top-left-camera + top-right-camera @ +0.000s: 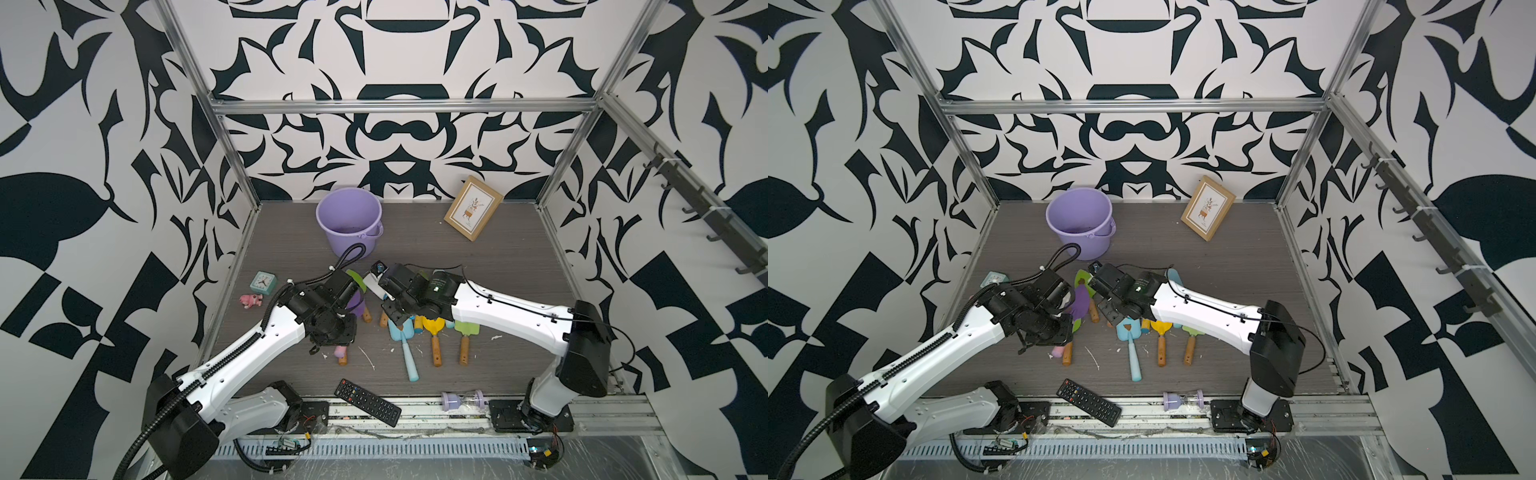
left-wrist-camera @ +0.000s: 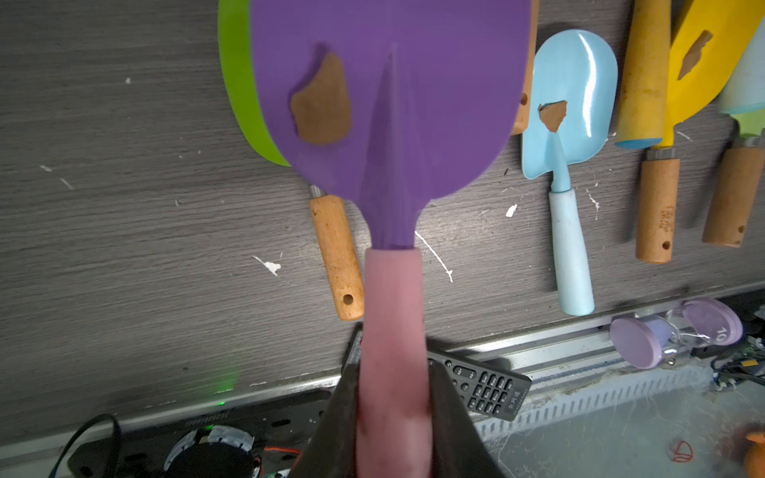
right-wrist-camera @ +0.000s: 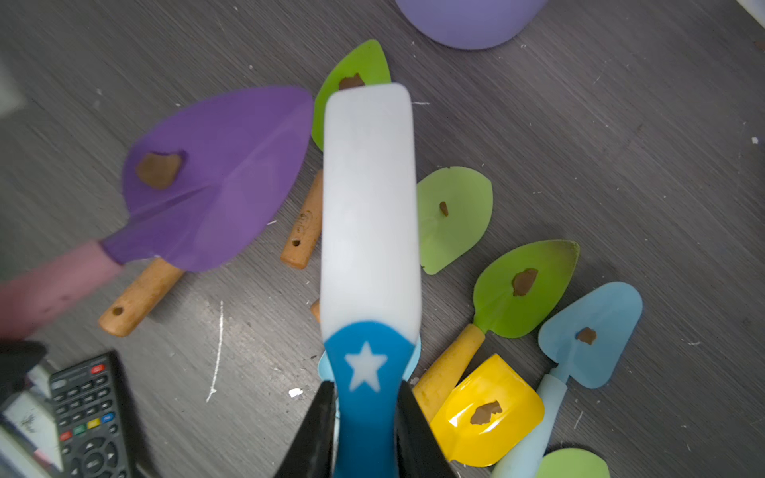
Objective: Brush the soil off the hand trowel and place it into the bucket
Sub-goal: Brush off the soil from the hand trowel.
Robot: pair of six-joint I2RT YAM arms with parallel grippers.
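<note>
**Above the tool pile, trowel and brush are in hand, but the soil is not yet swept**

Just ahead of the left gripper point(image 2: 393, 414), whose jaws are clamped tight on a pink handle, the purple hand trowel point(image 2: 389, 103) is held off the tabletop point(image 1: 498, 257). One brown clump of soil point(image 2: 323, 103) sits on its blade. Beside that blade, on the side toward the right gripper point(image 3: 366, 414), hangs the white-backed brush point(image 3: 368, 207). That gripper's jaws are closed on its blue, star-marked handle. Brush and blade look near each other but apart, and the bristles cannot be seen.

Picking up both tools appears done. The sweep itself has not cleared the blade, and the drop into the lilac bucket point(image 1: 338, 245) is yet to come. The bucket stands upright beyond the tips of both grippers, on the side away from the arm bases, and no trowel shows inside it.

Beneath and around the two grippers lie the other trowels point(image 3: 521, 285), green, yellow and pale blue, each carrying its own brown clump. A remote control point(image 1: 368, 402) lies behind the grippers, nearer the arm bases.
</note>
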